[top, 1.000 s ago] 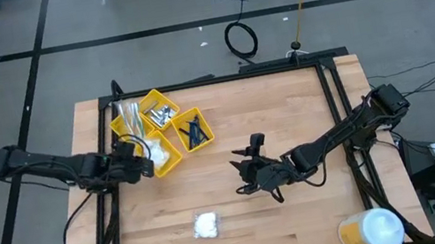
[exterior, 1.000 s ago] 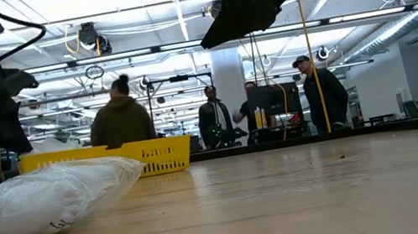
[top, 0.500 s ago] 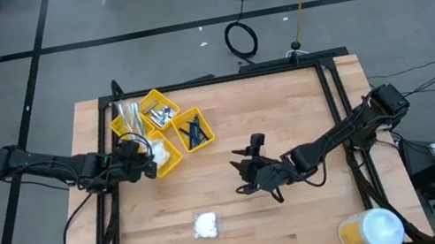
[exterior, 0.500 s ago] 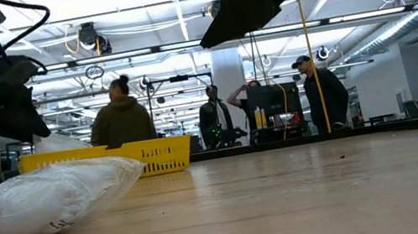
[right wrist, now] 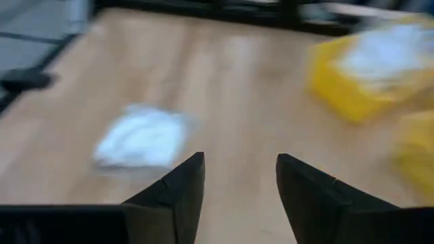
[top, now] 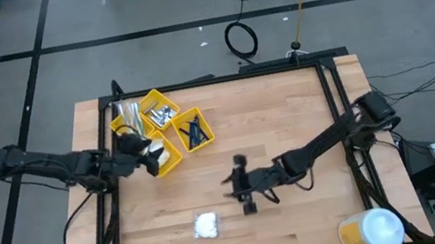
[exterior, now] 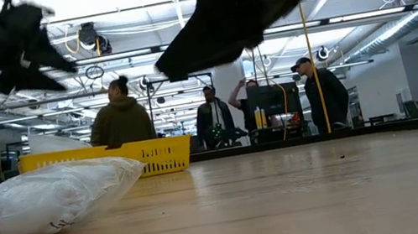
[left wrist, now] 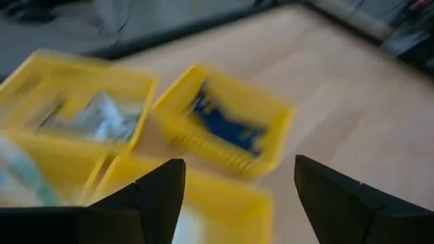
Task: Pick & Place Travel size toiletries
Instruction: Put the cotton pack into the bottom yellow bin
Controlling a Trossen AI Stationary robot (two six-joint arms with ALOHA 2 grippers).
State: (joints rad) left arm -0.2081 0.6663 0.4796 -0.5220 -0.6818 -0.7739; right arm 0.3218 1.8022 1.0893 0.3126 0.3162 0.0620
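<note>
Bench (top: 289,118): a pale wooden top in a dark frame, seen from above with one arm at each side
Tray (top: 177,155): a yellow compartment tray near the bench's far left corner; from table height it shows as a yellow ribbed wall (exterior: 156,154)
Dark blue sticks (top: 193,131): lying together in the tray compartment nearest the bench's middle; the left wrist view shows them as a blue patch (left wrist: 224,125) in a yellow cell
Silvery packets (top: 160,113): in a far compartment of the tray, beside the cell with the sticks
Bag of white lumps (top: 206,224): flat on the bare wood toward the near edge, well apart from the tray; it fills the near left of the low view (exterior: 44,198) and lies ahead of the right arm's fingers (right wrist: 146,137)
Left tool (top: 153,150): over the tray's near compartment, fingers (left wrist: 159,196) spread wide, nothing between them
Right tool (top: 243,193): above the middle of the bench, near the bag but not touching it, fingers (right wrist: 178,190) parted with a clear gap, holding nothing
Round container (top: 371,230): white and yellow, at the near right corner
Room behind: several people (exterior: 122,119) standing among workstations beyond the bench
</note>
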